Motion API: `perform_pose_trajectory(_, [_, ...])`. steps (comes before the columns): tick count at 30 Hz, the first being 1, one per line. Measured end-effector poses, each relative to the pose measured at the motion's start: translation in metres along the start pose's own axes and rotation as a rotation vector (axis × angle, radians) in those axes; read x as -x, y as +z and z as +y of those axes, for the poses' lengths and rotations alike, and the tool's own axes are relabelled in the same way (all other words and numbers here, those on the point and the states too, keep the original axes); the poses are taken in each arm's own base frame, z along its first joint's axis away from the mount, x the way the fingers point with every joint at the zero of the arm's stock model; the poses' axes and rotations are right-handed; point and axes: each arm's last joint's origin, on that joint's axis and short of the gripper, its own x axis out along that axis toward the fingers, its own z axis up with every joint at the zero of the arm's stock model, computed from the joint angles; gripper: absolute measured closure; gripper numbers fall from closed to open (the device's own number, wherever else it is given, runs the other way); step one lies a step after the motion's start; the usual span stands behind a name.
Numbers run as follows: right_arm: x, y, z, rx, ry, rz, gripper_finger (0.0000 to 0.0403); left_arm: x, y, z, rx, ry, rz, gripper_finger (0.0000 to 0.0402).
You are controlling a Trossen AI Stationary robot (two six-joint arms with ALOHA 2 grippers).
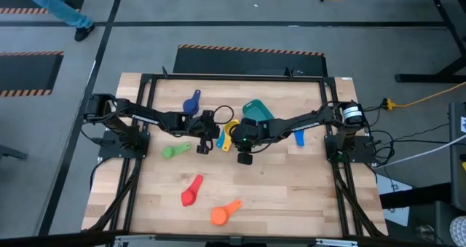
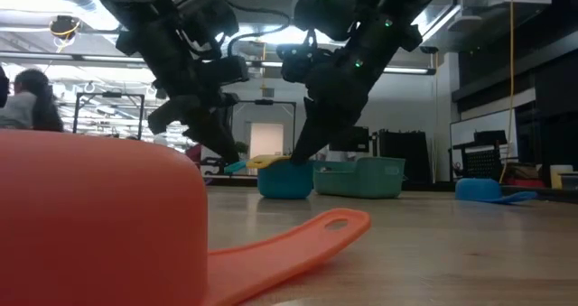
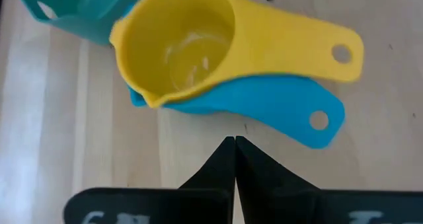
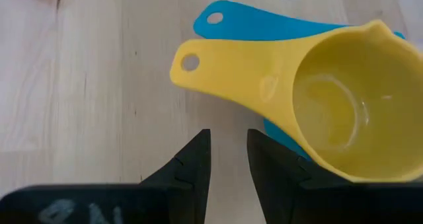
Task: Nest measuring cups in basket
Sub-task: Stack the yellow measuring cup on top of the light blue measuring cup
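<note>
Hovering both grippers over the yellow cup (image 3: 198, 45) nested in the light blue cup (image 3: 264, 112) at table centre, basket (image 1: 258, 110) at their one o'clock, left gripper (image 3: 234, 159) shut and empty, right gripper (image 4: 228, 159) part-open and empty, I judge the nested pair needs grasping next.

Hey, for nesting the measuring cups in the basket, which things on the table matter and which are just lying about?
Belong to the job:
small teal plastic basket
yellow plastic measuring cup, sitting in a light blue one
dark blue cup
another light blue cup
green cup
red cup
orange cup

Just lying about:
nothing
</note>
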Motion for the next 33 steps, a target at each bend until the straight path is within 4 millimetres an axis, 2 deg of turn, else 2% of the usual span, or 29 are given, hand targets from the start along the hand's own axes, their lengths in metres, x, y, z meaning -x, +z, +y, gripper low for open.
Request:
perform_pose_trajectory(11, [0.000,0.004,0.000,0.020,-0.014,-0.043,0.0299,-0.027,-0.003,-0.015,-0.035,0.007,0.032,0.0398])
perform_pose_trajectory(21, [0.000,0.007,-0.001,0.019,-0.031,-0.072,0.0299,-0.024,0.010,-0.030,-0.058,0.002,-0.084,0.0399])
perform_pose_trajectory(33, [0.002,0.007,0.001,0.042,-0.026,-0.075,0.0299,-0.022,0.013,-0.036,-0.071,0.009,-0.096,0.0400])
